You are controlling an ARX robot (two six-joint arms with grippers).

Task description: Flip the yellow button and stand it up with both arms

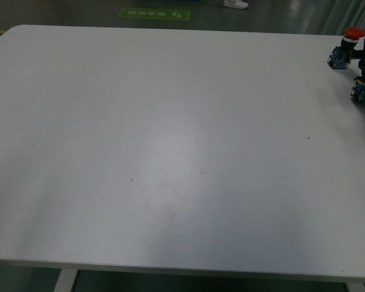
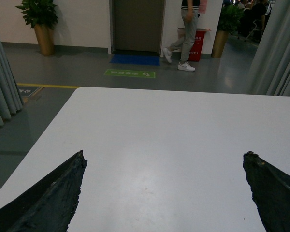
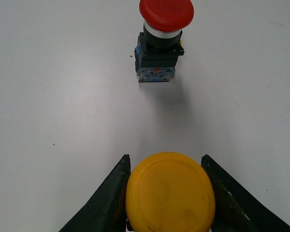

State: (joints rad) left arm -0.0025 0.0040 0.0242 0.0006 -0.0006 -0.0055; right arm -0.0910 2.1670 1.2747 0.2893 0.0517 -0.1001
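While the yellow button (image 3: pixel 170 193) is clamped by its cap in the right tool (image 3: pixel 165 158) at the right edge of the bench (image 1: pixel 170 152), the left tool (image 2: pixel 164 159) is held wide apart, probably so a flip can be helped along.

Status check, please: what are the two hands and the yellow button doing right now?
Left hand open, empty, over table. Right hand closed on yellow button, gripping its cap. Red button nearby, apart, not blocking.

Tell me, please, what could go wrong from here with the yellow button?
The right gripper appears to grip the yellow button by its smooth round cap, so it might slip or twist out during the flip. The red button sits close by and could get knocked over.
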